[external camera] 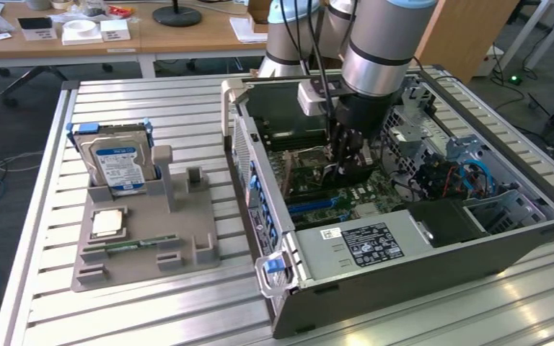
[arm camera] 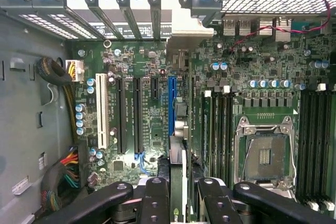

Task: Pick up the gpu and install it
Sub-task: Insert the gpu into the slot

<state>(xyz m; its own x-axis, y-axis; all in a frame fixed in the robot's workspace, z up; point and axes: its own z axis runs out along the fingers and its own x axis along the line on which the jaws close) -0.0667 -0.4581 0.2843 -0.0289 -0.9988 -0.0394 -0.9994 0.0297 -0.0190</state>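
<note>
My gripper (external camera: 346, 153) reaches down into the open computer case (external camera: 508, 238), over the green motherboard (external camera: 354, 196). In the wrist view the gripper (arm camera: 181, 203) is shut on the gpu (arm camera: 178, 169), a thin dark card seen edge-on between the black fingers (arm camera: 156, 203). The card runs along the motherboard (arm camera: 262, 66) right beside the blue expansion slot (arm camera: 171, 103), with its silver bracket end (arm camera: 190, 29) near the case's rear slot openings. Whether the card touches the slot cannot be told. In the exterior view the gpu (external camera: 352, 175) is a dark shape just under the fingers.
Black expansion slots (arm camera: 128, 114), a white slot (arm camera: 101, 109), memory slots (arm camera: 218, 129) and the empty CPU socket (arm camera: 265, 153) surround the card. Cable bundles (arm camera: 55, 72) lie along the case wall. A grey fixture (external camera: 142, 249) outside the case holds a hard drive (external camera: 120, 164), a chip and a memory stick (external camera: 138, 244).
</note>
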